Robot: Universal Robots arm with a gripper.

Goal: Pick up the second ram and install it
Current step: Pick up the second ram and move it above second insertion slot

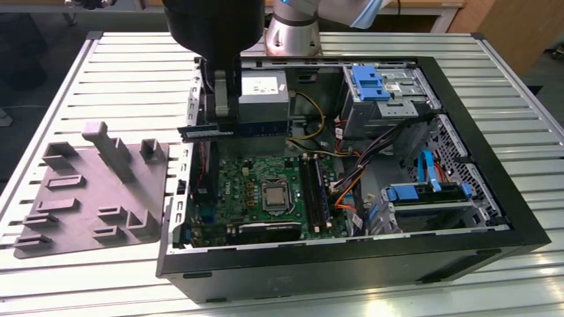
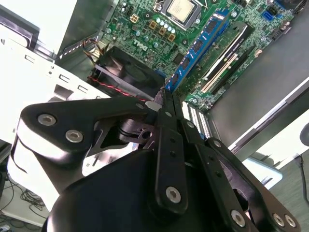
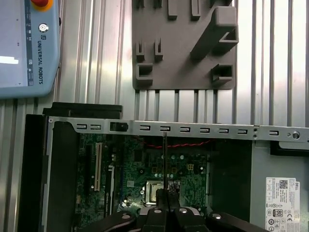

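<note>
The second ram (image 1: 255, 129) hangs in the air, lying level and lengthwise, pinched partway along by the gripper (image 1: 224, 122). In the second wrist view the two dark fingers press together on the blue stick (image 2: 198, 46), which runs out from their tips (image 2: 161, 101) over the green motherboard (image 2: 145, 29). In the first wrist view the stick shows edge-on as a thin dark line (image 3: 164, 154) rising from the closed pincer (image 3: 164, 193).

In the exterior view the ram is above the open computer case (image 1: 352, 264), in front of the grey power supply (image 1: 261, 92), and apart from the long black sockets (image 1: 315, 191) on the board below. The grey moulded tray (image 1: 88, 198) lies on the slatted table (image 1: 132, 53), just beside the case on the exterior view's left.
</note>
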